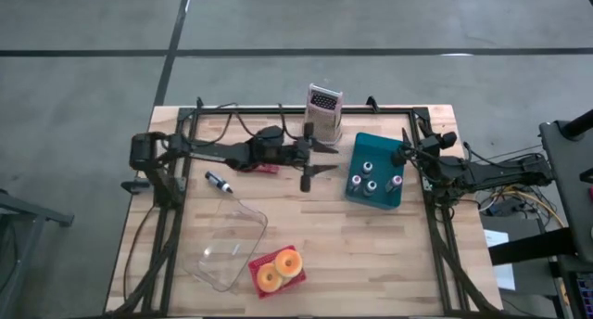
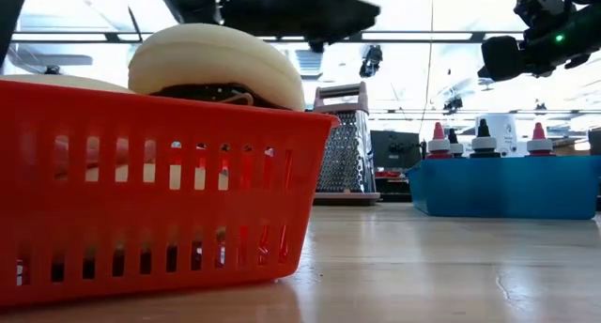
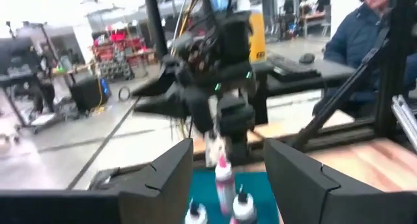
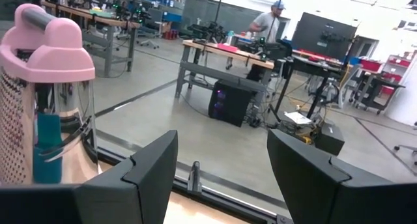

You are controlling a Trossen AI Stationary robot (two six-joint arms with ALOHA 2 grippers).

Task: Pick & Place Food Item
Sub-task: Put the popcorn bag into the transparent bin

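Left gripper [image 1: 320, 159]: fingers spread wide, empty, mid-table.
Right gripper [image 1: 400, 155]: parted, empty, above teal tray [image 1: 358, 148].
Doughnuts [image 1: 278, 269]: in red basket [image 1: 294, 283].
Progress: no transfer visible (judgement).

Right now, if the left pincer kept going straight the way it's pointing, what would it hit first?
Probably the right arm: the open left pincer points across the table at it, with bare tabletop and the blue bin of squeeze bottles between. It looks raised, so it should pass over the bin toward the right pincer beyond.
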